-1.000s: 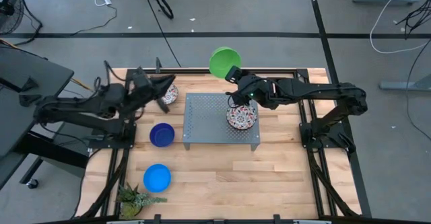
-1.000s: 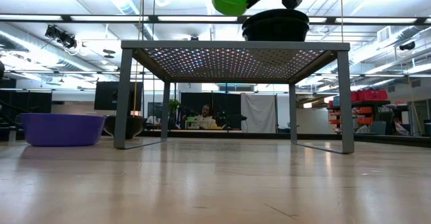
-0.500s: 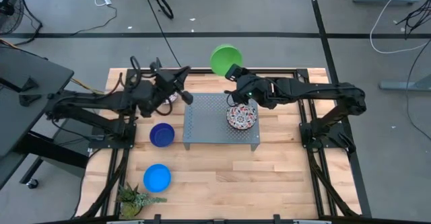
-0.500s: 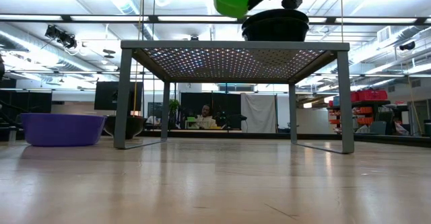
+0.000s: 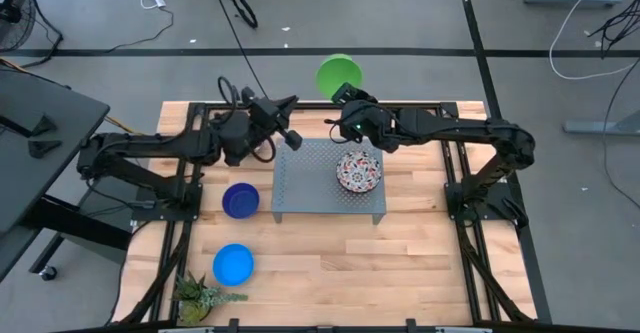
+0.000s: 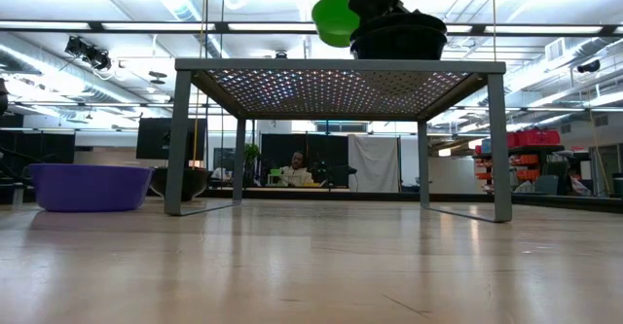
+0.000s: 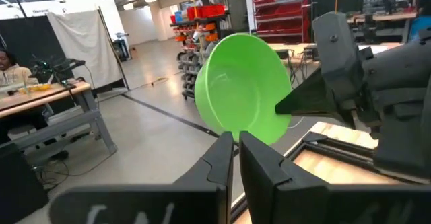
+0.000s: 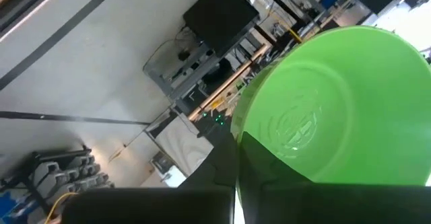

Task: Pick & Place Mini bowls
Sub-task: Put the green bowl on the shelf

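— Where do we find the green bowl point(image 5: 339, 75)?

— Up in the air past the far edge of the grey perforated tray point(image 5: 329, 180). Our right pincer point(image 5: 345, 96) is clenched on its rim, and in the right wrist view the bowl's inside fills much of the picture.

— And our left pincer point(image 5: 287, 123)?

— It hangs above the tray's far left corner, its two dark fingers point(image 7: 222, 158) nearly pressed together with only a thin gap between them and nothing held. In the left wrist view it points straight at the green bowl.

— What else sits around the tray?

— A stack of two bowls, the top one white floral inside point(image 5: 359, 171), rests on the tray's top, toward its right side. The dark blue bowl point(image 5: 240, 200) stands on the wooden table point(image 5: 420, 263) just left of the tray, and the bright blue bowl point(image 5: 233, 265) lies further toward the near edge, well apart from the tray. Near that one is the small spiky plant point(image 5: 201, 296). Another white floral bowl sits under the left arm.
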